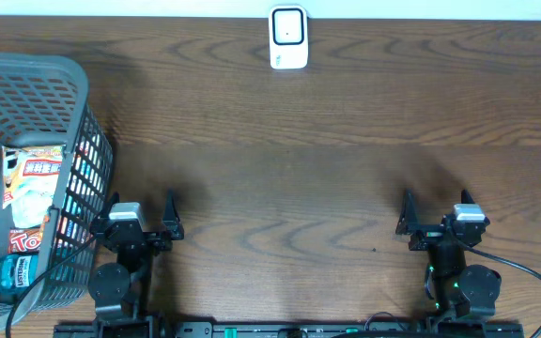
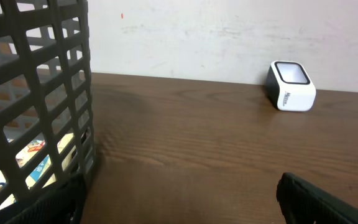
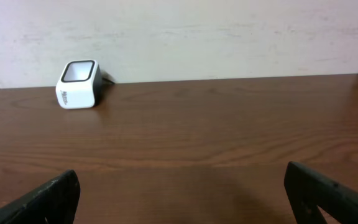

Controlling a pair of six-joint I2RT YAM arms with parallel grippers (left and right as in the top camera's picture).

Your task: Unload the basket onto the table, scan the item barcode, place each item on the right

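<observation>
Left hand and right hand gape wide, empty; only overhead shows basket's bottle.

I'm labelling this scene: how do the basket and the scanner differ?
The basket is dark grey, latticed and large, at the left; the scanner is white, solid and small, at the far edge. The basket holds a snack packet and a bottle; the scanner holds nothing. Both stand on the table.
</observation>
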